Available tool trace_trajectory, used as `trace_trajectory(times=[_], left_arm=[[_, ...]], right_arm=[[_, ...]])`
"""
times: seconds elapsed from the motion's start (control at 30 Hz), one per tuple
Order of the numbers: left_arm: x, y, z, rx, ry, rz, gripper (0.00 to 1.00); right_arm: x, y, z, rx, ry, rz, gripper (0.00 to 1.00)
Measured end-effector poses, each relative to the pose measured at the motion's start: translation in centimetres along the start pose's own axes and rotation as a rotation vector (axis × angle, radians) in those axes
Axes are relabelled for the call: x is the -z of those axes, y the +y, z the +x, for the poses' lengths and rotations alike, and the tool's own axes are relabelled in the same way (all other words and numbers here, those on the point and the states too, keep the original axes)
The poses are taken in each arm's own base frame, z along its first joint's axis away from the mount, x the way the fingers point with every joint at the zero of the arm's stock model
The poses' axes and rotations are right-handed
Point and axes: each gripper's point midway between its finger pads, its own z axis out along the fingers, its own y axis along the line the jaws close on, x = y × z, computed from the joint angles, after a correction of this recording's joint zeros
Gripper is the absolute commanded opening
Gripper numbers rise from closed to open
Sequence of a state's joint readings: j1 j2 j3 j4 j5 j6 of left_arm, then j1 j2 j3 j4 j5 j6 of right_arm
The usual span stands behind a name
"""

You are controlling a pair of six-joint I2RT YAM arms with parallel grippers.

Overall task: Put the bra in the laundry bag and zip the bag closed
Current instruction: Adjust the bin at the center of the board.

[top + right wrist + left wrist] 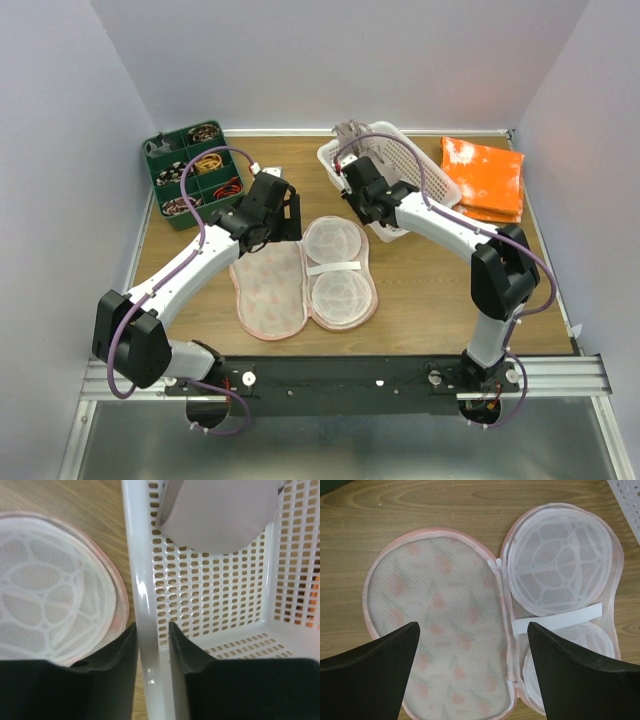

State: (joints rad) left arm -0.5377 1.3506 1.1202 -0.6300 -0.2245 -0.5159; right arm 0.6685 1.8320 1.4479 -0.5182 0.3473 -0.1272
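Note:
The laundry bag [305, 275] lies open flat on the table, with its pink fruit-print half [445, 630] on the left and its half with two white mesh domes [560, 565] on the right. One dome also shows in the right wrist view [50, 590]. The taupe bra [220, 515] lies inside the white perforated basket [225, 595], and a bit of it shows at the basket's far end [352, 131]. My left gripper [472, 625] is open and empty above the bag's far end [285, 218]. My right gripper [152, 627] is shut on the basket's near-left rim [362, 203].
The white basket [405, 152] stands at the back, right of centre. A folded orange-and-white cloth [485, 178] lies at the back right. A green compartment box [195, 172] of small items stands at the back left.

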Motion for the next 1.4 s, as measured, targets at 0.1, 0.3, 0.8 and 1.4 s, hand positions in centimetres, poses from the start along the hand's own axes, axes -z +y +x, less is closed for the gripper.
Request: trace_trajectory(times=[0.1, 0.3, 0.8, 1.4], left_arm=[[0.0, 0.0, 0.0, 0.001, 0.0, 0.0, 0.98], [0.0, 0.0, 0.0, -0.006, 0.002, 0.004, 0.99], [-3.9, -6.4, -12.5, -0.058, -0.057, 0.211, 0.98], [-4.7, -6.1, -7.5, -0.056, 0.083, 0.245, 0.99]], right_arm=[[0.5, -0.1, -0.8, -0.051, -0.019, -0.001, 0.54], [2.6, -0.6, -4.7, -0.231, -0.091, -0.001, 0.84], [11.2, -7.6, 2.2, -1.138, -0.136, 0.141, 0.84], [6.4, -9.0, 10.8, -1.552, -0.035, 0.332, 0.82]])
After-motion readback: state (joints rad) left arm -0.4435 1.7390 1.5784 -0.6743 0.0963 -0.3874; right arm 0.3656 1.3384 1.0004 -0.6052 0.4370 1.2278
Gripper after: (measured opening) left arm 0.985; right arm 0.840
